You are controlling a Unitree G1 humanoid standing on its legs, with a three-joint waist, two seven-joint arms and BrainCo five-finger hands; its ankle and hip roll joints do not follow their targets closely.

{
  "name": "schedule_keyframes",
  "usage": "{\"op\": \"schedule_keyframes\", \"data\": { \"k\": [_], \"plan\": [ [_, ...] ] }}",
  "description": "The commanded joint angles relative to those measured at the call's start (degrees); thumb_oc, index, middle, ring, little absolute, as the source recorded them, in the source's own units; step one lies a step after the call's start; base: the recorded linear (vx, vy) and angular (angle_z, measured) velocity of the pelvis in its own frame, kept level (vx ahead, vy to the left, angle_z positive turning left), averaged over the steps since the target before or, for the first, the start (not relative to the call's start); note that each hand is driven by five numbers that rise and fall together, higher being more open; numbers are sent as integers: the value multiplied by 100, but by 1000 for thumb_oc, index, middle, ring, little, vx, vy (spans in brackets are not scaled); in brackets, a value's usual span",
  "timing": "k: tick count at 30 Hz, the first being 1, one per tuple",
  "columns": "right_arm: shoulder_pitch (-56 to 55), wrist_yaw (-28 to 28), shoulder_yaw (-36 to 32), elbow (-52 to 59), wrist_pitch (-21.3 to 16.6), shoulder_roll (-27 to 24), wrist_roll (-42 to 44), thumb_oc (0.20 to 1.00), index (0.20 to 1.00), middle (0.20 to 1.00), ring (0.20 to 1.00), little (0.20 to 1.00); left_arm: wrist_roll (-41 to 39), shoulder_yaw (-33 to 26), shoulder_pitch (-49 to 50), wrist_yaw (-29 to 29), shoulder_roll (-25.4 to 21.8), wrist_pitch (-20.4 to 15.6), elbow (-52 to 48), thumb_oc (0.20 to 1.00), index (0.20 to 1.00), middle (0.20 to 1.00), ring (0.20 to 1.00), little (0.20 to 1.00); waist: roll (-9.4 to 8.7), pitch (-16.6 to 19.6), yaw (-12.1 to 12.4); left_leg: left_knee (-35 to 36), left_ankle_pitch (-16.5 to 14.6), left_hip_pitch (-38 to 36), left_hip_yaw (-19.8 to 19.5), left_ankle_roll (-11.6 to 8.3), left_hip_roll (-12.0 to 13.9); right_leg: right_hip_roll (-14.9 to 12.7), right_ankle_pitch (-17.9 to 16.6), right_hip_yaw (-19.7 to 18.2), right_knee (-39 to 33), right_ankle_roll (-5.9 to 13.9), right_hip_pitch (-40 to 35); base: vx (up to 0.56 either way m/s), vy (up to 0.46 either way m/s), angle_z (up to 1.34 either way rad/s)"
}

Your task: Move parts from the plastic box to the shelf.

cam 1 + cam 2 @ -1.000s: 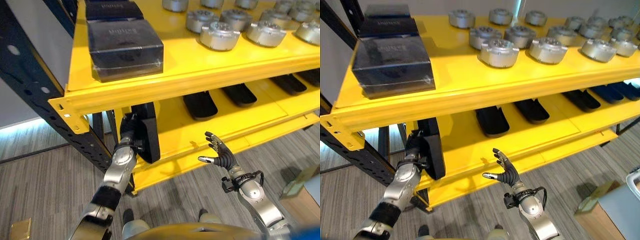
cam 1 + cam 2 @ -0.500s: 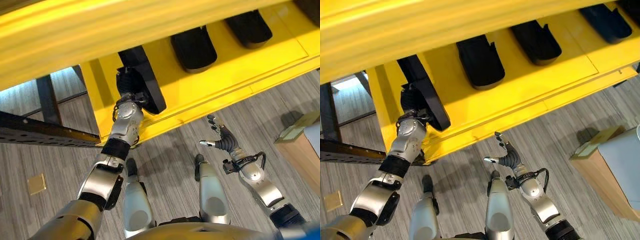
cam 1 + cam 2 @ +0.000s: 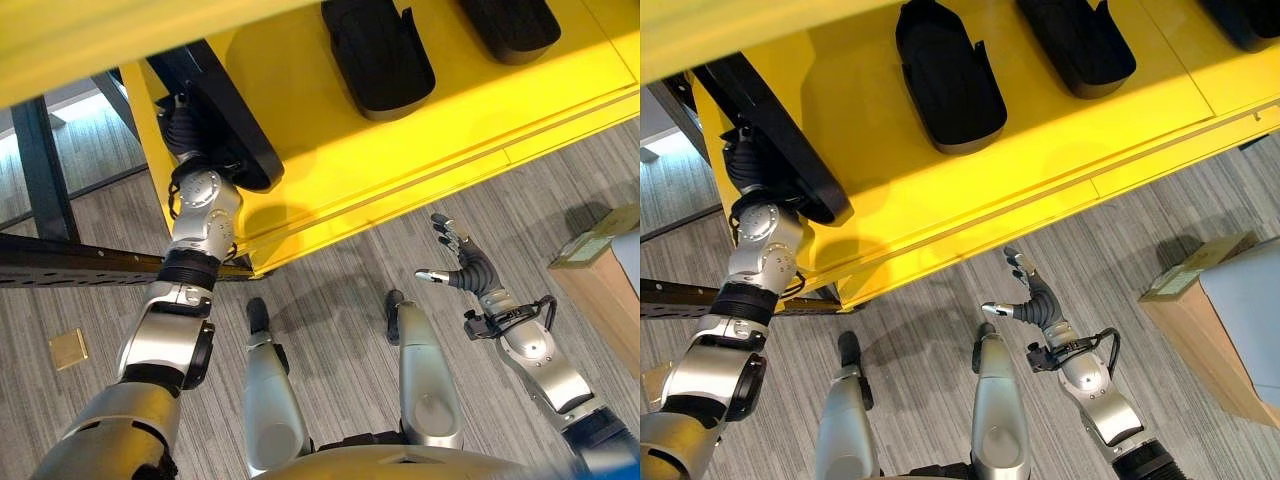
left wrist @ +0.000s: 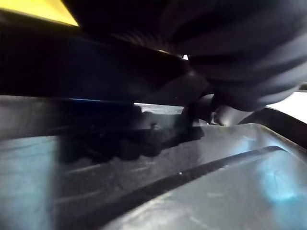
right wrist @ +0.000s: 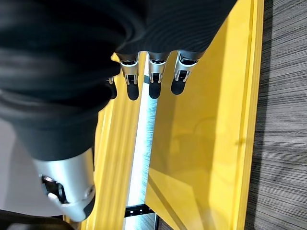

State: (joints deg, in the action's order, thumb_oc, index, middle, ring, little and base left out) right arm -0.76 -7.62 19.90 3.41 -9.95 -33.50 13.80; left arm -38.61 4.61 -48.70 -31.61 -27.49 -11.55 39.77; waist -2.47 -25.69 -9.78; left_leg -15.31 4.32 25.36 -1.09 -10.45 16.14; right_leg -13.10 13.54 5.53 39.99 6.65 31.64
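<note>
A long black part point(image 3: 238, 140) lies slanted at the left end of the yellow lower shelf point(image 3: 400, 170). My left hand point(image 3: 186, 126) reaches in beside it, fingers curled on the part's left edge; the left wrist view has dark fingertips point(image 4: 129, 143) pressed on its shiny surface. Off to the right, my right hand point(image 3: 462, 268) hangs open over the floor in front of the shelf's edge, holding nothing. Straight fingers point(image 5: 153, 79) show in its wrist view, with the yellow shelf point(image 5: 201, 143) beyond.
Two more black parts point(image 3: 378, 55) point(image 3: 505, 25) lie side by side on the same shelf. A dark upright post point(image 3: 40, 150) and a black cross beam point(image 3: 70, 262) stand at the left. A cardboard box point(image 3: 600, 270) sits on the floor at right.
The camera has tilted further down, so only the upper shelf's front edge still shows at the top. My left arm has reached deeper into the lower shelf with the black part. The right hand stays open.
</note>
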Motion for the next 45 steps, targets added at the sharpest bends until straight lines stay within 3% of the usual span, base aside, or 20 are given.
{"op": "schedule_keyframes", "data": {
  "k": [1, 6, 11, 14, 27, 45],
  "plan": [
    [-45, 20, -85, 186, -328, 214, -86, 1000, 1000, 1000, 1000, 1000, 361, 175, -432, 41, -497, -95, 213, 200, 200, 200, 200, 200, -222, 292, -27, -516, -185, 296, -4, -120, 150, -55, -862, -203, -703, 174, -54, 0, 0, 0],
    [-58, 2, -100, 137, -373, 209, -34, 1000, 1000, 1000, 1000, 1000, 245, 167, -520, 114, -728, -50, 600, 200, 200, 200, 200, 200, -233, 279, -4, -569, -160, 508, -75, -115, 134, -75, -838, -157, -640, 174, 80, 10, -2, 7],
    [-81, 50, -38, 119, -438, 196, 78, 1000, 1000, 1000, 1000, 1000, 524, 401, -785, 221, -990, 218, 1187, 200, 200, 200, 200, 200, -295, 228, 28, -575, -158, 606, -117, -88, 106, -77, -843, -114, -649, 178, 121, 11, -4, 4],
    [-137, 86, 50, 31, -438, 212, 190, 1000, 1000, 1000, 1000, 1000, 579, 480, -1112, 367, -1172, 512, 2045, 200, 200, 200, 200, 200, -364, 176, 27, -577, -164, 649, -122, -68, 92, -82, -862, -107, -688, 199, 144, 6, -1, 1],
    [-346, 124, 54, 198, -423, 114, 271, 1000, 1000, 1000, 1000, 1000, 141, 317, -1240, 330, -761, 561, 2252, 200, 200, 200, 200, 200, -460, 103, 3, -638, -204, 736, -160, -62, 83, -53, -838, -160, -711, 184, 178, 5, -1, 1],
    [-359, 68, 73, 190, -319, 105, 237, 1000, 1000, 1000, 1000, 1000, 57, 332, -1023, 281, -113, 572, 2016, 200, 200, 200, 200, 200, -434, 42, 15, -720, -241, 746, -159, -58, 69, -20, -817, -257, -618, 152, 242, 0, 0, 0]
  ]
}}
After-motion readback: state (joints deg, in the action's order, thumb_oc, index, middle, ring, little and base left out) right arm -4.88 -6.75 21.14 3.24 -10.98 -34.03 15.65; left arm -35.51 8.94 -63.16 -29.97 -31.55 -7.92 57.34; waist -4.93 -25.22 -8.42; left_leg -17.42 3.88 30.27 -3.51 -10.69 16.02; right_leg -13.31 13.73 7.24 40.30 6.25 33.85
